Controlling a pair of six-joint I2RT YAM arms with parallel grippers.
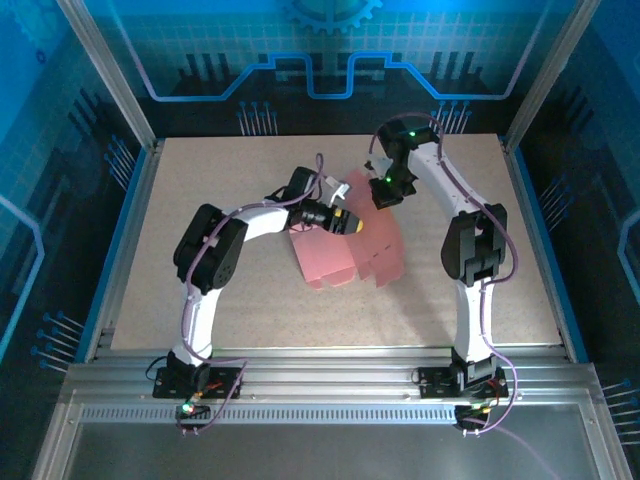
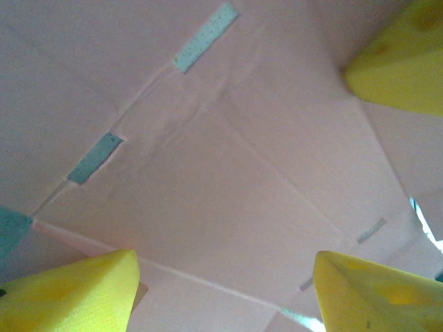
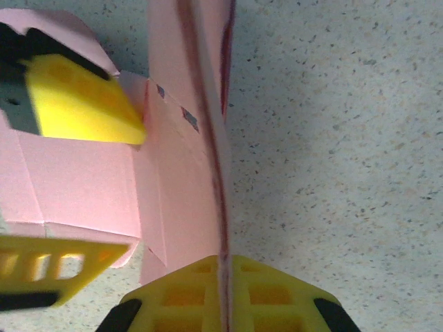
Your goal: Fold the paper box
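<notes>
The paper box point(image 1: 345, 258) is a pink creased card sheet, partly raised, in the middle of the table. My right gripper point(image 1: 383, 197) is shut on its upper edge; in the right wrist view the thin card edge point(image 3: 221, 173) runs up from between the closed yellow fingers point(image 3: 187, 297). My left gripper point(image 1: 348, 222) is open against the sheet's top from the left. In the left wrist view its yellow fingertips point(image 2: 76, 294) stand wide apart over a pink panel point(image 2: 208, 173) with slots and fold lines, and nothing lies between them. The same left fingers point(image 3: 83, 100) appear in the right wrist view.
The speckled beige table point(image 1: 200, 180) has bare surface all round the sheet point(image 3: 332, 138). Blue-lit transparent walls point(image 1: 110, 90) enclose it on three sides. An aluminium rail point(image 1: 330, 385) carrying both arm bases runs along the near edge.
</notes>
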